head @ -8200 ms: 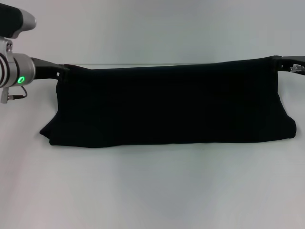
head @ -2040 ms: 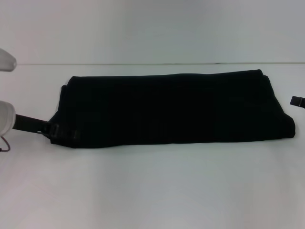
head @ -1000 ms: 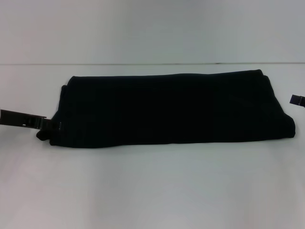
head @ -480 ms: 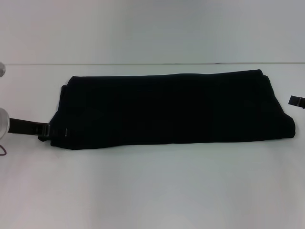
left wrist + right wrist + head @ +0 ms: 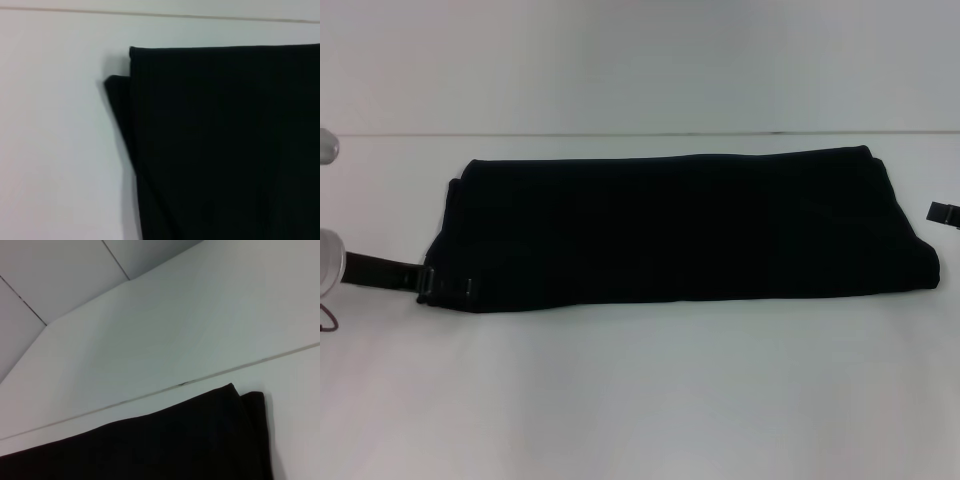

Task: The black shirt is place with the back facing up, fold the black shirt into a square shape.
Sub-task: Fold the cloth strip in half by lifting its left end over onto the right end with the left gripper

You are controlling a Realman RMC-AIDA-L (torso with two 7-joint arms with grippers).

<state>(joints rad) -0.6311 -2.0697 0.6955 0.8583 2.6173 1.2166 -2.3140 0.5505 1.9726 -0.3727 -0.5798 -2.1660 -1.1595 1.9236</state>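
Note:
The black shirt (image 5: 680, 230) lies flat on the white table (image 5: 640, 400), folded into a long band that runs left to right. My left gripper (image 5: 448, 289) reaches in from the left and sits at the band's near-left corner, overlapping the cloth edge. Only the tip of my right gripper (image 5: 945, 212) shows, just off the band's right end and apart from it. The left wrist view shows the shirt (image 5: 225, 140) with its layered left corner. One far corner of the shirt (image 5: 150, 450) appears in the right wrist view.
A seam in the table runs just behind the shirt, with more white table surface beyond it. Bare white table surface lies in front of the shirt and to both sides.
Earlier both grippers held the shirt's far corners up; it now lies flat. Over the last second the left gripper shifted slightly rightward onto the near-left corner. The right gripper has opened and moved away from the corner it held.

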